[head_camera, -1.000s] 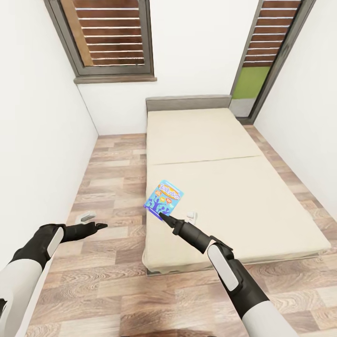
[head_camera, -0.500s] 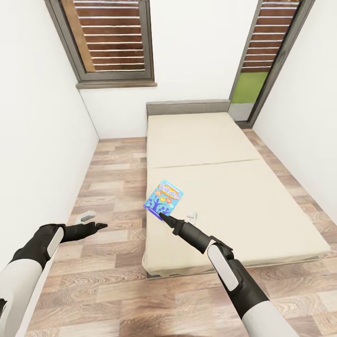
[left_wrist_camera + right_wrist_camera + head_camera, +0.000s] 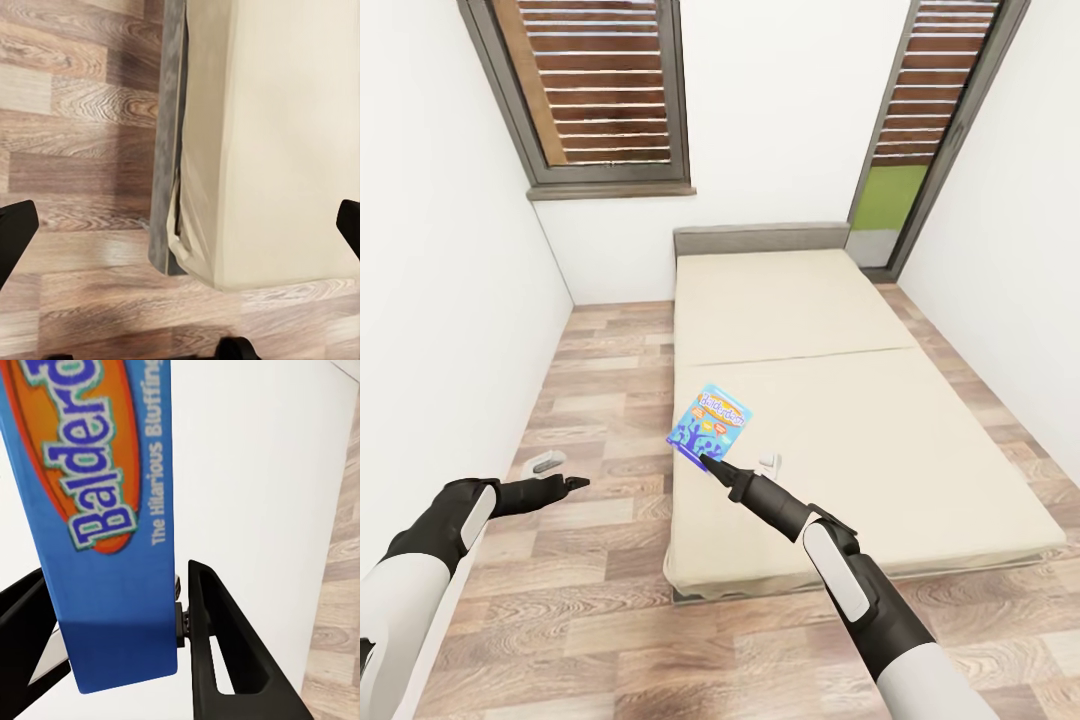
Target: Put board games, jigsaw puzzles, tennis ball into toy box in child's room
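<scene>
One blue board game clamped between right jaws, above bed

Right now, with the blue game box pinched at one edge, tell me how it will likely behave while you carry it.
The blue game box looks stiff: held in the right gripper, it stays flat without sagging. Probably light, being thin. The edge-only grip in the right wrist view suggests it could pivot or slip if swung.

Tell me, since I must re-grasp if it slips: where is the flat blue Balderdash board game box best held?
By a short edge, fingers closing across its thin sides, as the right gripper does now on the flat blue Balderdash board game box. It is wide but thin, so only its thickness fits between the fingers. Come from the near end, along its length.
</scene>
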Available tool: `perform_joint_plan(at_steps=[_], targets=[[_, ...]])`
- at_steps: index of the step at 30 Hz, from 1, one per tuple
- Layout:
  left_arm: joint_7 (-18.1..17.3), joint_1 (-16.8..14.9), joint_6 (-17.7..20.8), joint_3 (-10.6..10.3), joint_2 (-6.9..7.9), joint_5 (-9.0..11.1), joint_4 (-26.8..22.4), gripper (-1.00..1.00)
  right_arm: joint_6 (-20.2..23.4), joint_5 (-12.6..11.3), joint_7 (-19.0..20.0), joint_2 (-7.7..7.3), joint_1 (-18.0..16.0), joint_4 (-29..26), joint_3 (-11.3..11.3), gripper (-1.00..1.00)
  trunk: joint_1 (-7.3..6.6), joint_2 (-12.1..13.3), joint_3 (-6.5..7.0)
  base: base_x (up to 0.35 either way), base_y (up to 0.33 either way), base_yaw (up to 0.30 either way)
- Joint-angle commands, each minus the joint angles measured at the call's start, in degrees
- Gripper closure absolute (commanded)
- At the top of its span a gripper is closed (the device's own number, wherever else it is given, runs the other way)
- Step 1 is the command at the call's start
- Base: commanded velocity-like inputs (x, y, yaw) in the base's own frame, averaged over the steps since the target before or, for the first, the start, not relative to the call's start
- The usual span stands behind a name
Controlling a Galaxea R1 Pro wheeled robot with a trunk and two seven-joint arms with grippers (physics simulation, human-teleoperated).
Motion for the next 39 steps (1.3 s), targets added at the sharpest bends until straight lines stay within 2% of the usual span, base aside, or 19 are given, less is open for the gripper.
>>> perform_joint_plan(at_steps=[1,34,39], targets=[[-0.1,0.0,0.4,0.2,-0.01,0.2,0.0,-1.00,0.5,-0.6,0.0,0.01,0.0,0.0,0.0,1.00,0.03,-0.1,0.01,0.000,0.000,0.000],[-0.1,0.0,0.4,0.1,-0.01,0.2,0.0,-1.00,0.5,-0.6,0.0,-0.07,0.0,-0.1,-0.1,1.00,0.03,-0.1,3.14,0.000,0.000,0.000],[-0.1,-0.1,0.4,0.1,-0.01,0.2,0.0,-1.00,0.5,-0.6,0.1,-0.57,0.0,-0.4,-0.2,1.00,0.03,-0.1,3.62,0.000,0.000,0.000]])
